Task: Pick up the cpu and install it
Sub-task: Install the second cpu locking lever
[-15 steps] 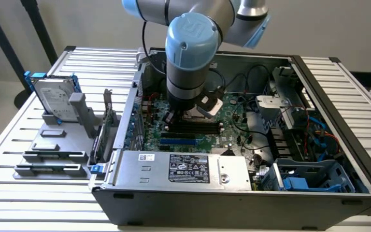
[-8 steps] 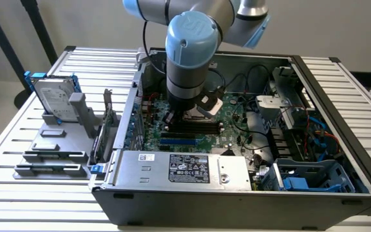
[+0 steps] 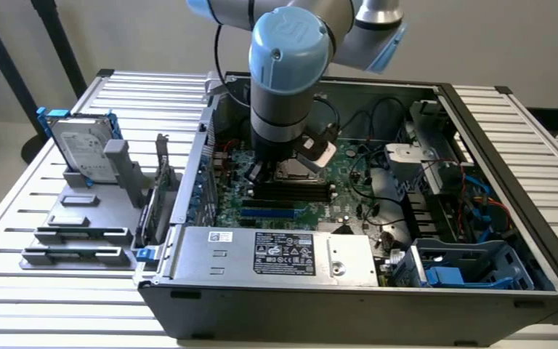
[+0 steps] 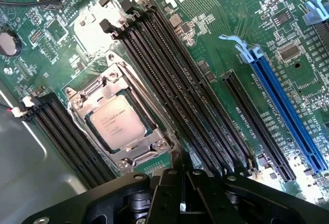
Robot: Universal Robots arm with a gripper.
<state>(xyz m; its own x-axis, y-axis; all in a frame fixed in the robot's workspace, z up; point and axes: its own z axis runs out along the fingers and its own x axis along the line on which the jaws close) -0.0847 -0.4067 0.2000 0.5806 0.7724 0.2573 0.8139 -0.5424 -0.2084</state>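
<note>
Silvery square cpu [image 4: 117, 125] in socket

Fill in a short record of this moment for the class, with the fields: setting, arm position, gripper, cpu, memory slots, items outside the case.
setting: open computer case lying on a slatted table
arm position: reaching down over the motherboard
gripper: gripper shut, holding nothing, just above the board
cpu: cpu lies flat in its socket, metal frame around it
memory slots: long black slots beside the socket, no sticks in them
items outside the case: hard drive upright in a grey holder, on the exterior view's left
</note>
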